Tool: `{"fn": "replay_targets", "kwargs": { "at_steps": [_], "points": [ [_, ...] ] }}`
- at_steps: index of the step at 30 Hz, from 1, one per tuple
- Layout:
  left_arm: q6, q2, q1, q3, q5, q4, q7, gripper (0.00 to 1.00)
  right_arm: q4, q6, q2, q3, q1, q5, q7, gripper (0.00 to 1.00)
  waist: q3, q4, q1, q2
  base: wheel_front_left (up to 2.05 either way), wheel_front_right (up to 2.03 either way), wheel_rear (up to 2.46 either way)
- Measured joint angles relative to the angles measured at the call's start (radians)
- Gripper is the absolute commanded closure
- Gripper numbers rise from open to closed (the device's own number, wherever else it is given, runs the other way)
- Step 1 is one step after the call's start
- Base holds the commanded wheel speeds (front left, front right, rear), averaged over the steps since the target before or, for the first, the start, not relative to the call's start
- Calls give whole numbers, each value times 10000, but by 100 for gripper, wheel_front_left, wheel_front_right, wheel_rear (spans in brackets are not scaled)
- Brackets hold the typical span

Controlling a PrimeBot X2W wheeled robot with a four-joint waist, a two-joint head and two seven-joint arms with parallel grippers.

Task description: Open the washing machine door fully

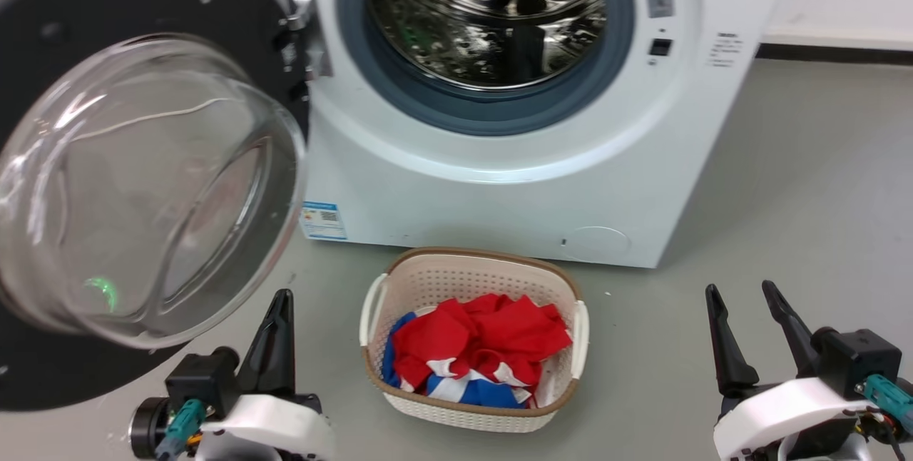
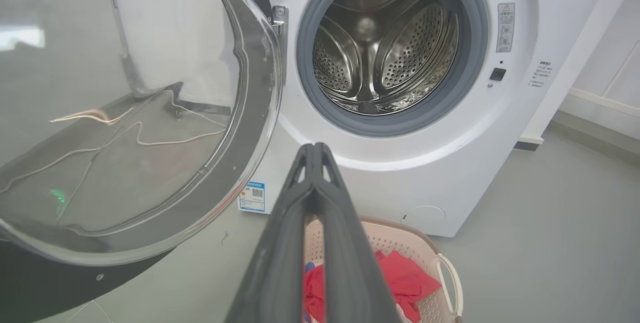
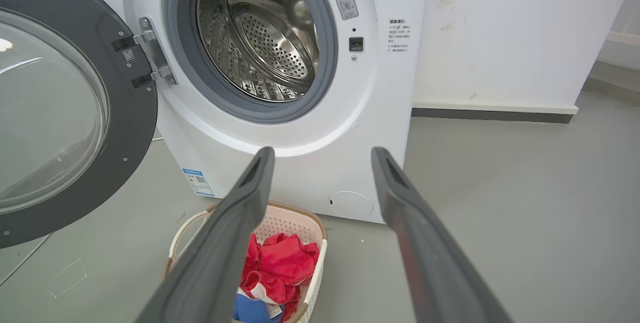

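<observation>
Blue label [image 1: 323, 220] on the washing machine [image 1: 499, 190] illegible; left gripper [image 2: 313, 148] closed empty, right gripper [image 3: 322, 155] spread

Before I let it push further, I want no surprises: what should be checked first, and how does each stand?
1. The washing machine door stands clear of the drum opening: ok.
2. The door is at its full stop: cannot tell.
3. The left gripper is shut, holding nothing: ok.
4. The right gripper is open, holding nothing: ok.
5. The laundry basket stands right of the door, apart from it: ok.
</observation>
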Motion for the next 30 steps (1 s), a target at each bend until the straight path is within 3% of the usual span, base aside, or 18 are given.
{"fn": "replay_targets", "kwargs": {
  "at_steps": [1, 4, 5, 14, 30],
  "points": [
    [-42, -42, -71, -31, 0, 86, 0, 65, 29, 0, 0, 6, -48, -12, 0, 0, 11, -126, 0, 0, 0, 0, 0],
    [-69, -109, -278, -127, 17, 332, -6, 24, 105, 0, -2, 17, -169, -59, -2, 0, 60, -495, 0, 0, 0, 0, 0],
    [-73, -123, -351, -184, 42, 407, -23, 2, 132, 0, 0, 17, -173, -90, -4, 0, 83, -615, 1, 0, 0, 0, 0],
    [35, -211, -646, -330, 330, 917, -138, 0, 397, 0, -2, 159, -317, -90, -151, 0, 211, -1414, 0, 0, 0, 0, 0],
    [303, -105, -653, -132, 464, 1183, -282, 0, 435, 0, 0, 428, -363, -245, -222, 0, 125, -1556, 0, 0, 0, 0, 0]
  ]
}}
